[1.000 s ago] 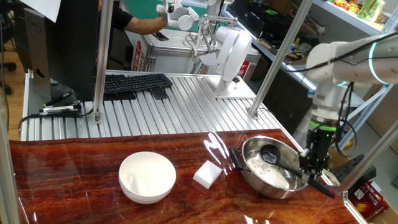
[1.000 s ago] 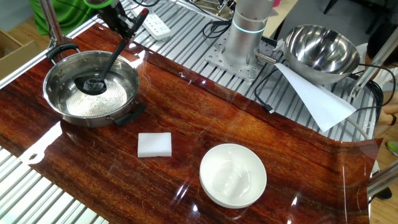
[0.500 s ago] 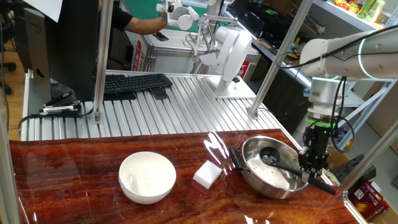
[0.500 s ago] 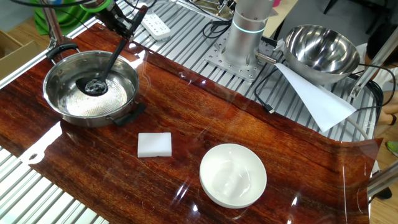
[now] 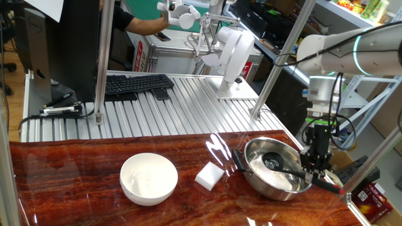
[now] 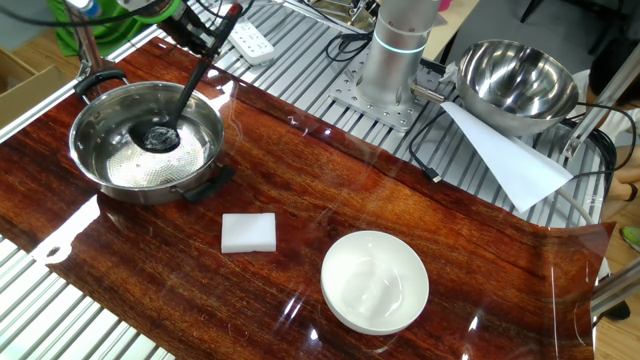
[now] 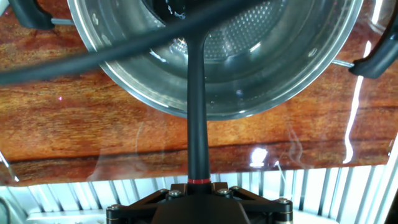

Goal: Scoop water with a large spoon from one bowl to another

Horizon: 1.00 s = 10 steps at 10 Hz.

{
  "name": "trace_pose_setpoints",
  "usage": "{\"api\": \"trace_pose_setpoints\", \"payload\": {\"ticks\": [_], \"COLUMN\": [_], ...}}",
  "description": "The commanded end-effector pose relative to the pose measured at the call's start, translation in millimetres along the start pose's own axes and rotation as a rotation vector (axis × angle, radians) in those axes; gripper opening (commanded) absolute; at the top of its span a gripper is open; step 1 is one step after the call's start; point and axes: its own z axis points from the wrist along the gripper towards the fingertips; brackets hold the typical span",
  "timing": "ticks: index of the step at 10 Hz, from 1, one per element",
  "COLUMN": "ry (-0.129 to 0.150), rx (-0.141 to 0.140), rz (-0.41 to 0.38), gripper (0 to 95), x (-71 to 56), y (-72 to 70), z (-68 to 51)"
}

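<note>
From one fixed view: white robot arm reaching down at the right end of the glossy red-brown wooden table [image 5: 94, 182]. Black two-finger gripper [image 5: 316, 164] clamped on the long thin handle of the black ladle [image 5: 286, 167], just beyond the near rim of the wide shiny stainless-steel bowl with small black side handles [image 5: 264, 179]. Ladle cup low inside that steel bowl, handle slanting up over the rim towards the gripper, red mark near its end. Plain round white bowl [image 5: 149, 178] well apart to the left; white rectangular block [image 5: 210, 175] between the two bowls. Black keyboard [image 5: 137, 83] on the ribbed metal surface behind.

From the other fixed view: steel bowl [image 6: 110, 165] at upper left of the table, ladle cup [image 6: 158, 135] lying in it on a faint wet sheen of water [image 6: 135, 165], handle rising to the gripper [image 6: 205, 33] past the far rim. White block [image 6: 249, 232] below and right of the bowl; white bowl [image 6: 374, 281] further right, apart from everything. Second steel bowl [image 6: 517, 80] on the metal bench beyond the table.

From the hand view: ladle handle [image 7: 198, 112] straight up the middle, gripped at the bottom centre by its red ring. Steel bowl [image 7: 261, 74] ahead, glossy water [image 7: 249, 43] inside. Thick black cable crossing diagonally in front.
</note>
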Motion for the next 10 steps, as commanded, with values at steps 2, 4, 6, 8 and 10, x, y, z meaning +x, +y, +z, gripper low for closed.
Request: {"api": "trace_pose_setpoints", "payload": {"ticks": [2,4,6,8,10], "ry": [0.017,0.018,0.023,0.033,0.049], "rx": [-0.015,-0.015,-0.013,-0.012,-0.013], "rz": [0.009,0.009,0.01,0.015,0.02], "gripper": [0.0,0.0,0.0,0.0,0.0], "x": [2.5,4.8,9.1,14.6,16.4], "y": [0.9,2.2,4.9,8.9,10.2], "z": [-0.7,-2.0,-5.3,-8.8,-9.3]}}
